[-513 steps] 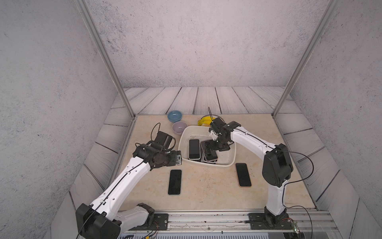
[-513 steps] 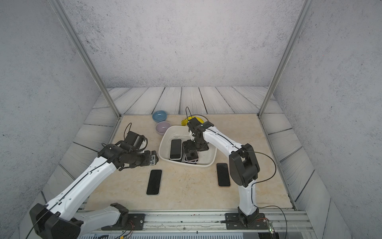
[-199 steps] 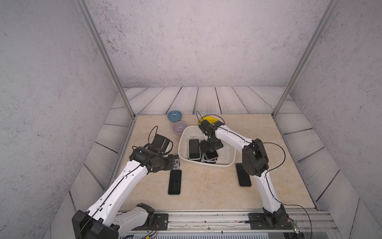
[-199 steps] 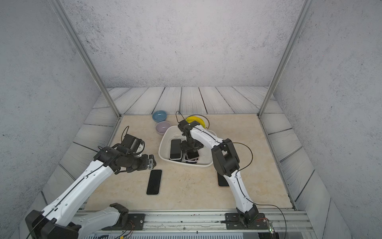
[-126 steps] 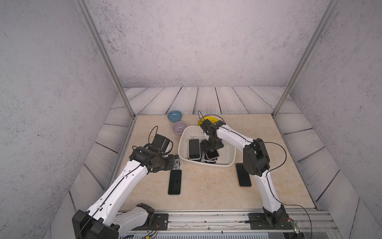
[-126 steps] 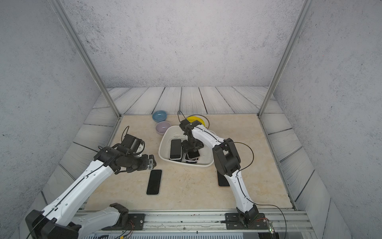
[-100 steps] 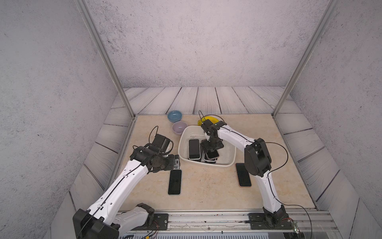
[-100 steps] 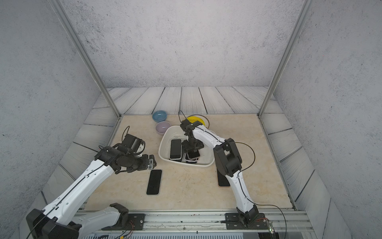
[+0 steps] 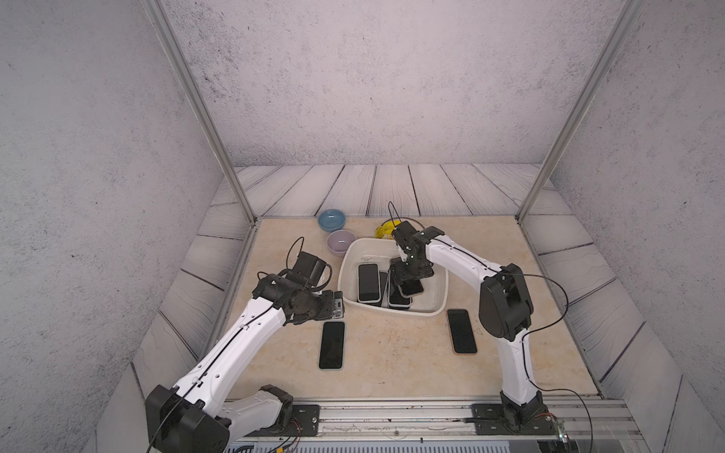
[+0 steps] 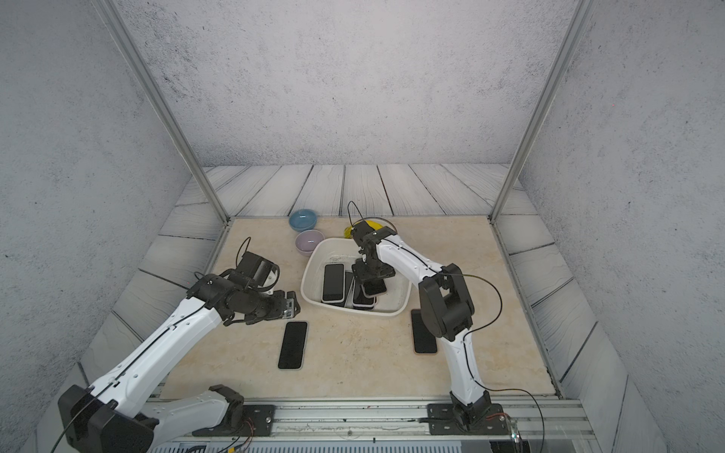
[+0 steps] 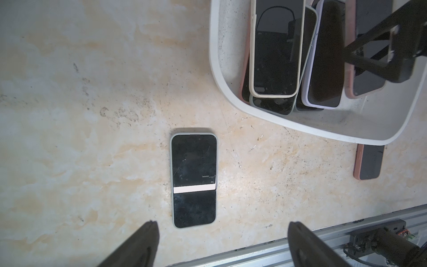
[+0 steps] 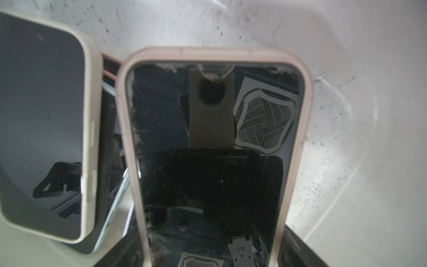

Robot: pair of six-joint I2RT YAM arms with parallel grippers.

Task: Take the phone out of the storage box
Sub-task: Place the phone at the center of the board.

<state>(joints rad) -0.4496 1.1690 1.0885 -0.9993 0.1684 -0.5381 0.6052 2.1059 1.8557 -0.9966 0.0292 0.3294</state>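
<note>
Phone in a pale pink case with a black screen (image 12: 208, 150) lies topmost at the right of the pile inside the white rounded plastic storage box (image 9: 437, 300). Farthest left, the left pincer (image 11: 223, 224) hangs wide open and empty over a sage-cased phone (image 11: 194, 178) lying flat on the tabletop. A careless swing from there could knock the box's near wall.

In the box, a cream-cased phone (image 11: 276, 50) and a lilac-cased phone (image 11: 323, 57) crowd the pink one, so lifting it may drag or tip them. The right pincer (image 9: 410, 279) brackets the pink phone's long edges. Whether it truly clamps them I cannot tell, and a smooth case pinched by its edges could slip. Right of the box, a peach-cased phone (image 9: 462, 331) on the tabletop could be struck at set-down.

The beige marbled tabletop (image 9: 392, 361) is scuffed. Around it are grey textured walls (image 9: 372, 78), a plank-patterned border (image 9: 392, 188) and aluminium posts (image 9: 204, 117).
</note>
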